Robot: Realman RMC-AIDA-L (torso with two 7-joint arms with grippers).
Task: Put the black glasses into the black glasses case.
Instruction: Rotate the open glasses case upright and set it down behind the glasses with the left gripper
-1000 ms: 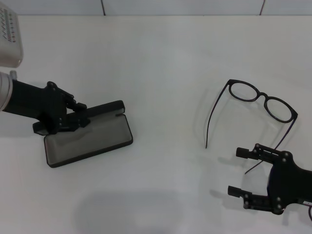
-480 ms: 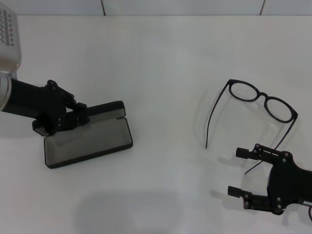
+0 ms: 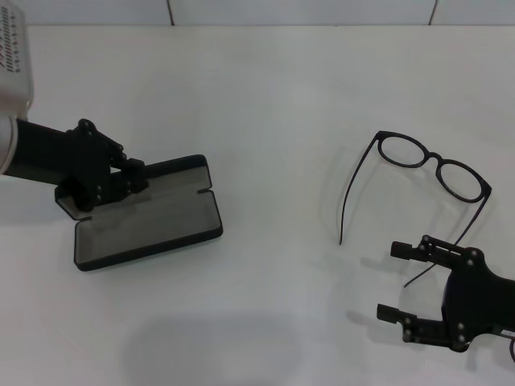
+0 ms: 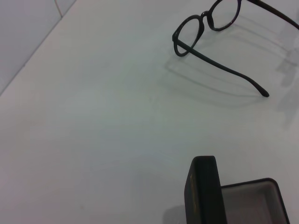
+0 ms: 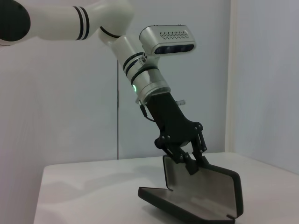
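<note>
Left end effector [image 3: 133, 178] clamps black glasses case [image 3: 149, 221] lid (open).

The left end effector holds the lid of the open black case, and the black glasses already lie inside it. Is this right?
Not quite. The left end effector does hold the lid of the open black glasses case, but the head view shows the black glasses still on the table, outside it.

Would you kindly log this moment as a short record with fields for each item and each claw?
Glasses: thin black-framed spectacles, temples unfolded, on the white table, robot's right side.
Case: flat matte black hinged case, open, grey lining showing, robot's left side.
Left claw: shut on the case's raised lid.
Right claw: open, empty, just in front of the spectacles.
Status: spectacles not yet in case.
</note>
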